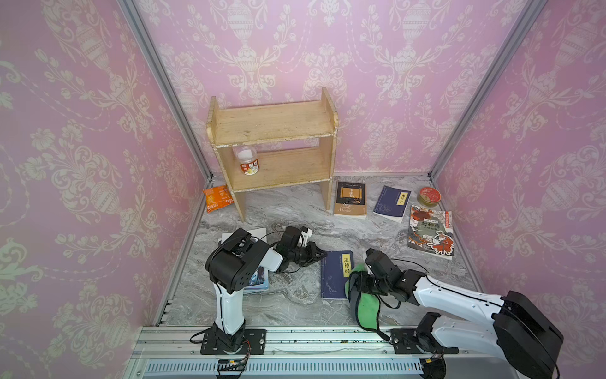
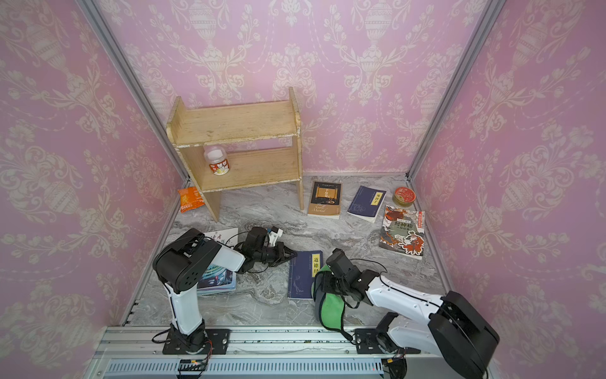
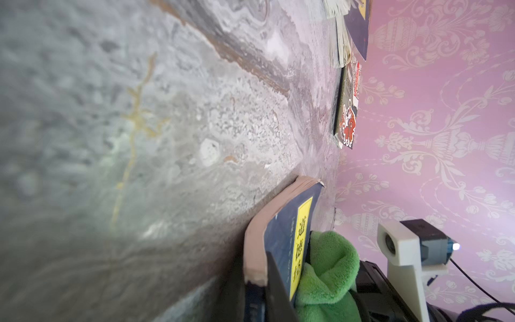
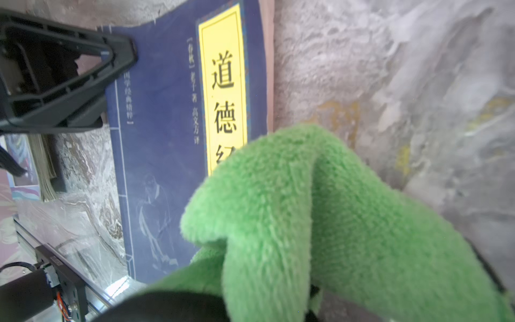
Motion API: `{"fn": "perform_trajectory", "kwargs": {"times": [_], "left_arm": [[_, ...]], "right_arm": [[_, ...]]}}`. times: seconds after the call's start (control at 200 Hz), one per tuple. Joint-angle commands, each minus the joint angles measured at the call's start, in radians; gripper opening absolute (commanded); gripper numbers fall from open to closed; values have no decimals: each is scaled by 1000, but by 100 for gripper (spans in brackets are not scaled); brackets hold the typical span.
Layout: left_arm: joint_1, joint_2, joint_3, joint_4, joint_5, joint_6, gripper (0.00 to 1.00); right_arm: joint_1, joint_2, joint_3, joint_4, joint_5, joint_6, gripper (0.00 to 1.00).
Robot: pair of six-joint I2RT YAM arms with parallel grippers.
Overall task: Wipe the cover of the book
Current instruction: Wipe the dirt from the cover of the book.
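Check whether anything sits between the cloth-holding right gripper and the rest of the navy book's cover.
Nothing visible does. The fluffy green cloth in the right gripper overlaps the edge of the navy blue paperback book; the left gripper only holds the far corner.

Pink wallpaper (image 1: 377, 65) with a pale urn-and-flower pattern covers three walls, which meet at aluminium corner posts (image 1: 167, 88). The surface (image 1: 288, 210) looks like grey veined marble. A wooden two-tier shelf (image 1: 272, 124) stands back left. The light is soft and even.
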Motion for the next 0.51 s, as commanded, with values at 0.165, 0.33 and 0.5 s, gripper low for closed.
{"fn": "perform_trajectory", "kwargs": {"times": [0.165, 0.33, 0.5], "left_arm": [[-25, 30, 32, -33, -10, 6, 0], [-56, 38, 15, -8, -5, -6, 0], [-63, 31, 0, -1, -1, -8, 0]], "right_arm": [[-26, 254, 194, -303, 49, -102, 0], [-119, 401, 346, -241, -103, -170, 0], [-295, 548, 421, -151, -242, -188, 0]]}}
